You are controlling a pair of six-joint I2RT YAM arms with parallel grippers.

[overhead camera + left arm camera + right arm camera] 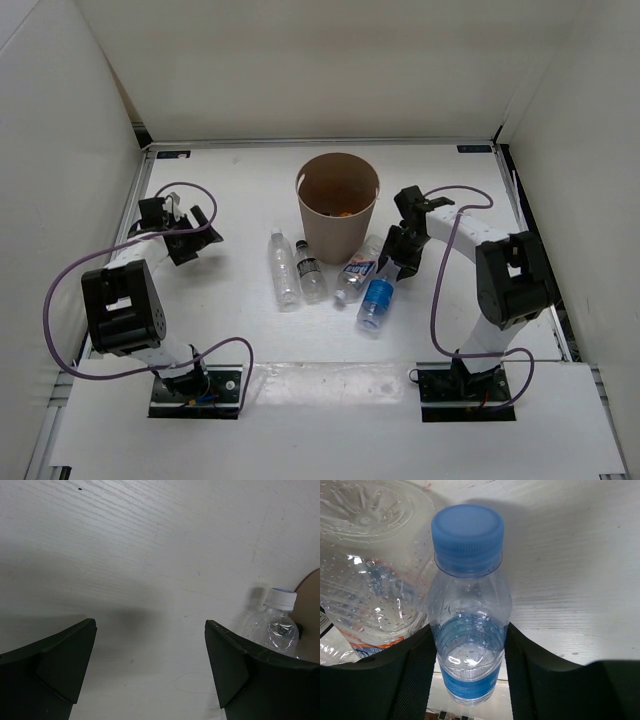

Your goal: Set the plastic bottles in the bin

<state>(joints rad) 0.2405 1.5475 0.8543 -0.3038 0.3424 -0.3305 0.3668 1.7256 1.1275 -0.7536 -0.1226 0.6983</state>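
Observation:
The tan bin (338, 205) stands at mid-table. Beside its base lie a white-capped bottle (283, 268), a black-capped bottle (309, 270), a clear bottle with an orange-marked label (355, 270) and a blue-capped, blue-labelled bottle (377, 300). My right gripper (398, 258) is shut on the blue bottle's body (467, 630), with a finger pressed against each side and the cap pointing back toward it. The orange-marked bottle (370, 580) lies against its left. My left gripper (198, 238) is open and empty over bare table (150, 630), left of the white-capped bottle (277, 625).
White walls enclose the table on three sides. The bin's edge (312, 582) shows at the right of the left wrist view. Purple cables loop beside both arms. Something orange lies inside the bin.

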